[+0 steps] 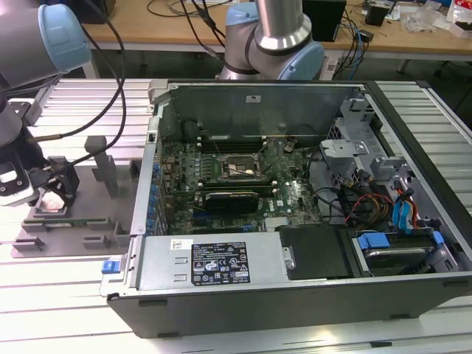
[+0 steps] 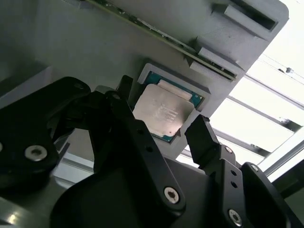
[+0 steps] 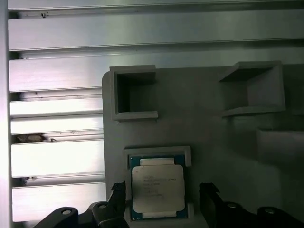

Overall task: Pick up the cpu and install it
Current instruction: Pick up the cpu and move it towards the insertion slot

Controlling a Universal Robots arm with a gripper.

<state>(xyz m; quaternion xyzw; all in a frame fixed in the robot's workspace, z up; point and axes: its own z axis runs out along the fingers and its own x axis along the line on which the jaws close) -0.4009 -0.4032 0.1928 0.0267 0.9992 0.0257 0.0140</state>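
Find cpu (image 3: 156,187) in first wrist view, seated flat, metal plate up, in a shallow square recess of the grey fixture plate (image 3: 213,123). See hand (image 3: 162,192) spread, black fingers (image 3: 118,199) on either side of the cpu, a gap showing at each side; gripping nothing. In exterior view, place fixture on slatted bench (image 1: 74,310), at the exterior view's left of the open computer case (image 1: 295,295). Note socket frame (image 1: 237,168) inside the case, well apart from the cpu.
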